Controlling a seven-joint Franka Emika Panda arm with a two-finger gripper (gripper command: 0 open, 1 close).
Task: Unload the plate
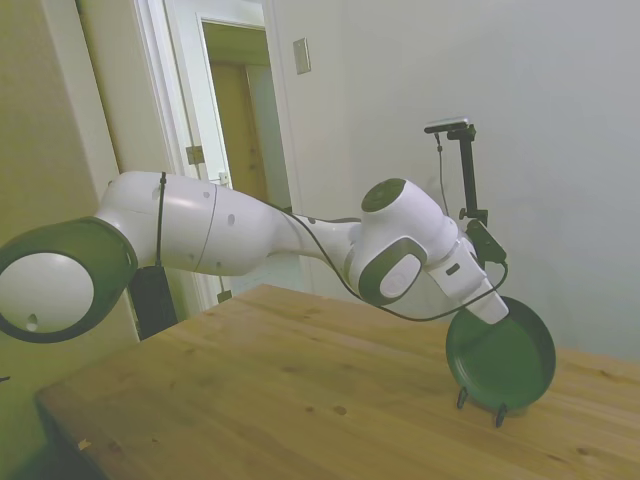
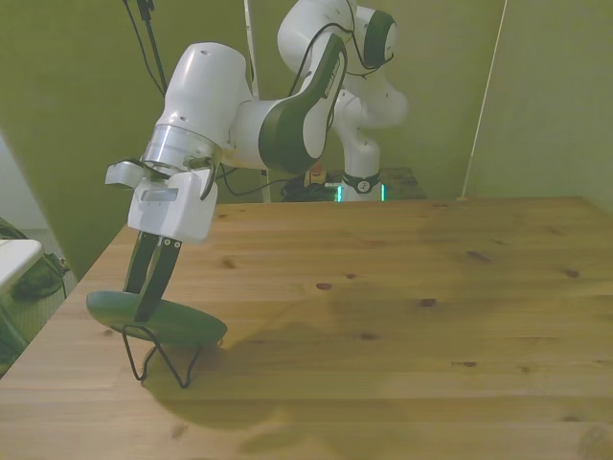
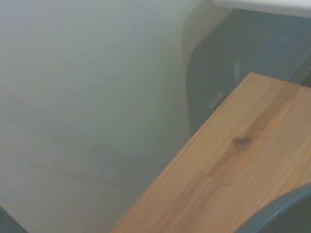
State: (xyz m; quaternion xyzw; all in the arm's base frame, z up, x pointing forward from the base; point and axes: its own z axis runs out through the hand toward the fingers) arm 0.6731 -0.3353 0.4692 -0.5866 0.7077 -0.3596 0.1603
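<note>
Side view: plate [image 1: 500, 362] stands on edge in the wire stand [image 1: 480, 403], face toward the camera, at 4 o'clock on the tabletop [image 1: 300, 400]. Tool [image 1: 492, 305] meets its top rim at 11 o'clock.

Front view: plate [image 2: 182, 326] is seen edge-on, long axis running 9 to 3, close to the tabletop's left edge. Tool [image 2: 148, 305] fingers are clenched on the rim. Wide bare wood toward 3 o'clock.

Wrist view: blurred plate rim [image 3: 277, 213]; tabletop edge [image 3: 194, 160] runs diagonally.
</note>
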